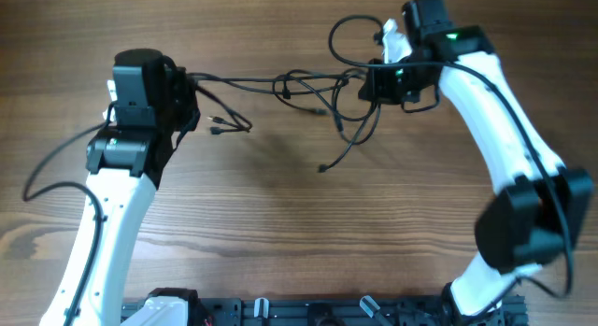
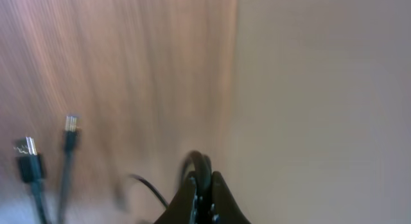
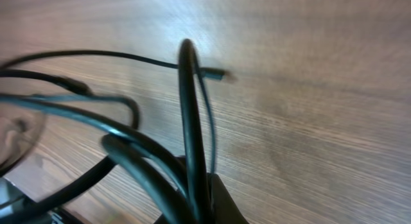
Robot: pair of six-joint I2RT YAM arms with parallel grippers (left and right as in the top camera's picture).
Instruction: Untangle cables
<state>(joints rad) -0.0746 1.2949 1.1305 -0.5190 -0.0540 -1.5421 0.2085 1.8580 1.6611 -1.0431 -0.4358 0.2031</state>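
Clamped on cable [image 1: 245, 80] with left hand [image 1: 190, 88] and right hand [image 1: 366, 83]; just pull fast toward 9 and 3, easing knot [image 1: 297, 85].

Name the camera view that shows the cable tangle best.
Overhead: it shows the whole cable tangle, loops and loose ends. Right wrist shows only a few close loops; left wrist only two plugs and a strand.

Left end effector [image 1: 190, 100] and right end effector [image 1: 371, 84] both clamped.
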